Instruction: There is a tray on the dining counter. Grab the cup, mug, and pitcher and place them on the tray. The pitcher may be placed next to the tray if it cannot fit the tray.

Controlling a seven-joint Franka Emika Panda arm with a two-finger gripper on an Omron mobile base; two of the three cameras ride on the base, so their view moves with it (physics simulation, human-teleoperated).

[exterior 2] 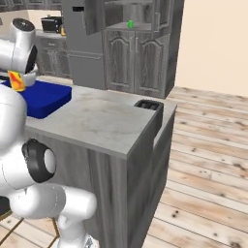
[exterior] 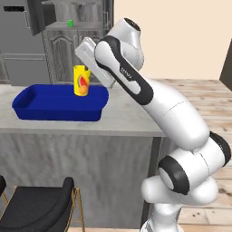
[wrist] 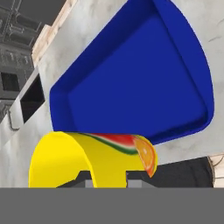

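While the white arm bends up from its base and reaches left and forward across the dining counter (exterior: 127, 120), its gripper (wrist: 106, 177) is clamped on the yellow cup (exterior: 81, 80), holding it upright over the right end of the blue tray (exterior: 31, 111). From the hand view, the cup's wall sits between the dark fingertips (wrist: 81, 178), with the tray's bare floor beyond it. Far behind, the green mug (exterior 2: 130, 23) stands on a cabinet shelf.

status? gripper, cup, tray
Gripper shut on the cup, held over the tray at its right end. Tray bare inside. Mug far back in an open cabinet. Nothing blocking the drop.
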